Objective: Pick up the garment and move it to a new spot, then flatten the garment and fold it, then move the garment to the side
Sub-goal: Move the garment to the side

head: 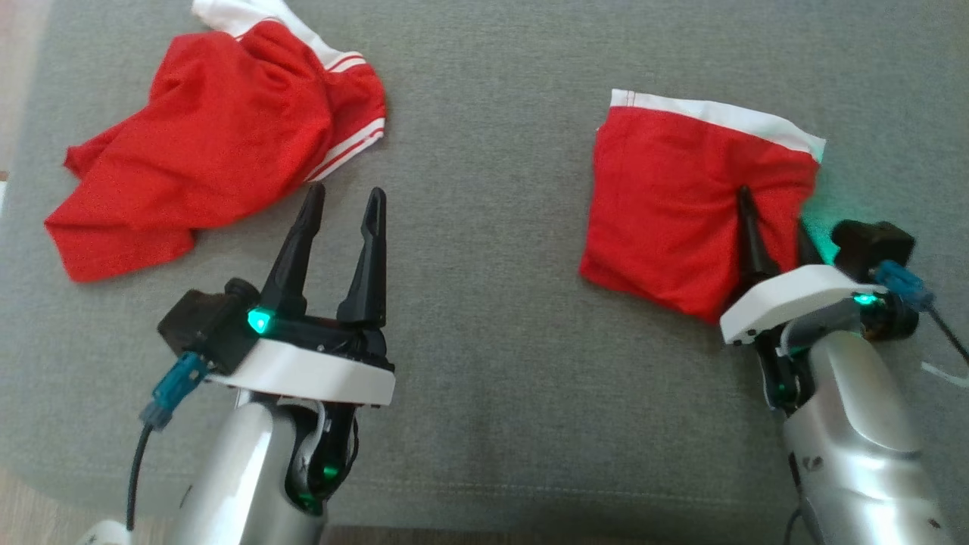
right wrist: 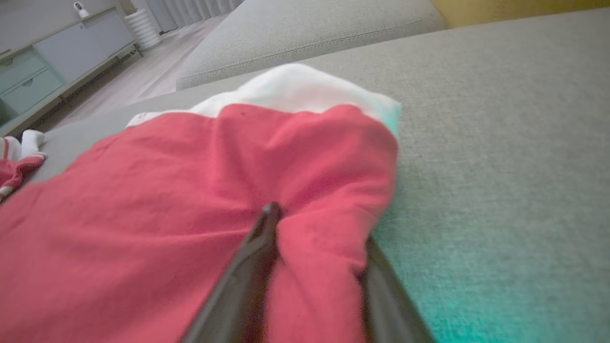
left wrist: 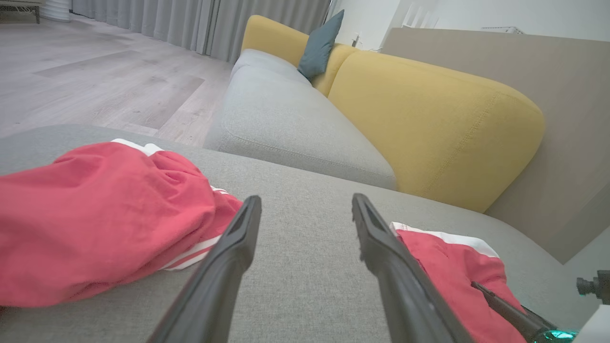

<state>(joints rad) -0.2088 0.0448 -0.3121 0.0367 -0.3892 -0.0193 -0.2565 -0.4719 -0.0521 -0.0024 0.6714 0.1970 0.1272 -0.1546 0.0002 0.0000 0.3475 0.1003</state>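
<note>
A folded red garment (head: pixel 666 197) with a white waistband lies flat at the right of the grey cushion (head: pixel 492 227). My right gripper (head: pixel 774 208) comes in over its near right edge. In the right wrist view the gripper (right wrist: pixel 320 224) has its two fingers on either side of a raised ridge of the red cloth (right wrist: pixel 167 190), pinching it. A second red garment (head: pixel 212 144) with white stripes lies crumpled at the far left. My left gripper (head: pixel 345 191) hovers open just to its right, holding nothing; the left wrist view shows that gripper (left wrist: pixel 306 199) between both garments.
A grey sofa seat (left wrist: pixel 286 119) with a yellow back (left wrist: pixel 429 119) and a teal pillow (left wrist: pixel 319 45) stands beyond the cushion. Wooden floor (left wrist: pixel 95 71) lies to the left, and a pale cabinet (right wrist: pixel 47 62) stands far off.
</note>
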